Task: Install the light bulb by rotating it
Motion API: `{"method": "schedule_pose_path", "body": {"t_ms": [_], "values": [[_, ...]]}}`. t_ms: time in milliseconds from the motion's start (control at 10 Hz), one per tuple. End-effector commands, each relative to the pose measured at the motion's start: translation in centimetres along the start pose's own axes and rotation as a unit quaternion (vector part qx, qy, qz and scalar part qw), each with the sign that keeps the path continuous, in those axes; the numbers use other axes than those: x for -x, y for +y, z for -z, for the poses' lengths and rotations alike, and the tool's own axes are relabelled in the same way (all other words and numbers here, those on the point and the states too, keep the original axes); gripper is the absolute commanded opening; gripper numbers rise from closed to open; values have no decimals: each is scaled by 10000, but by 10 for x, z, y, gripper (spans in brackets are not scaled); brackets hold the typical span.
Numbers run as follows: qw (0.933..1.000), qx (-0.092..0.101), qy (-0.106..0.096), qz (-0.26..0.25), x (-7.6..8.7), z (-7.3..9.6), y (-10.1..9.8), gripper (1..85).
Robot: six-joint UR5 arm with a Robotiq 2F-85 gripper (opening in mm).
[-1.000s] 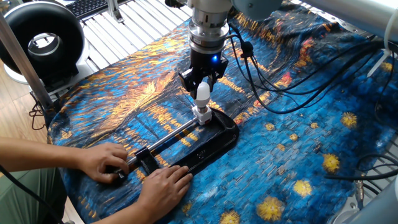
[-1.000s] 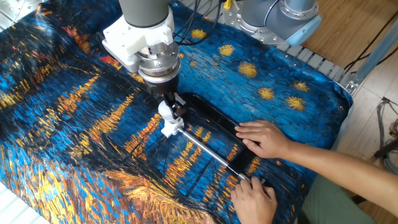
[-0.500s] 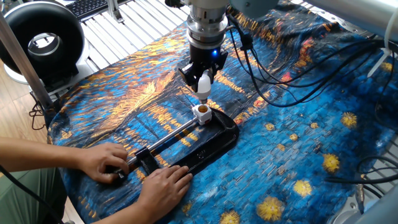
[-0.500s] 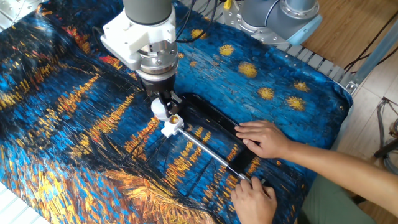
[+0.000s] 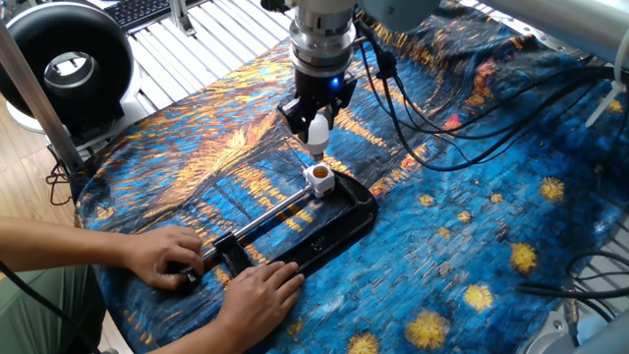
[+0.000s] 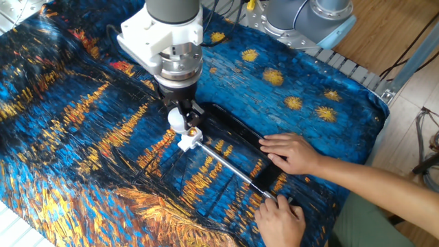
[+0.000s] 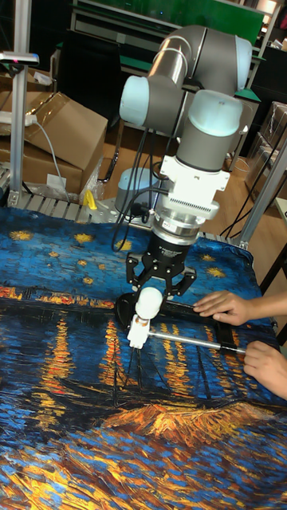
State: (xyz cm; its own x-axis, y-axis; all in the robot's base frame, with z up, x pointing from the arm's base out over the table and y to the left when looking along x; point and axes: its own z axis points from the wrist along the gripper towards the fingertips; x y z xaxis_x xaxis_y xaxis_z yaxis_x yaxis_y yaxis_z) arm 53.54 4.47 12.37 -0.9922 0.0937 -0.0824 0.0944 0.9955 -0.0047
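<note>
1. Above the far end of the black base [image 5: 324,224], we see the pincer [image 5: 316,126] closed on the light bulb [image 5: 318,131], holding it upright with its neck pointing down, clear of the white socket block [image 5: 317,177] below.
2. We judge the bulb is held over the socket, apart from it, having just been lifted out of it; in the other fixed view the bulb [image 6: 178,119] sits just above the socket [image 6: 188,140].
3. Two human hands steady the fixture: one [image 5: 167,254] grips the clamp end of the metal rod [image 5: 265,218], the other [image 5: 257,293] presses the base flat on the patterned cloth [image 5: 472,216] over the worktop.
4. Black cables [image 5: 432,108] trail from the arm on the right; they hang near but not across the socket.
</note>
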Motion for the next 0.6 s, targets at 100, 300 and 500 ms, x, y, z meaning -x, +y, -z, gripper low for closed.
{"method": "schedule_pose_path", "body": {"t_ms": [100, 300, 500], "values": [[9997, 112, -213, -55, 1, -1, 11, 10], [9995, 163, -277, -30, -1, -7, 11, 10], [9995, 153, -263, -6, -6, -10, 8, 10]]}}
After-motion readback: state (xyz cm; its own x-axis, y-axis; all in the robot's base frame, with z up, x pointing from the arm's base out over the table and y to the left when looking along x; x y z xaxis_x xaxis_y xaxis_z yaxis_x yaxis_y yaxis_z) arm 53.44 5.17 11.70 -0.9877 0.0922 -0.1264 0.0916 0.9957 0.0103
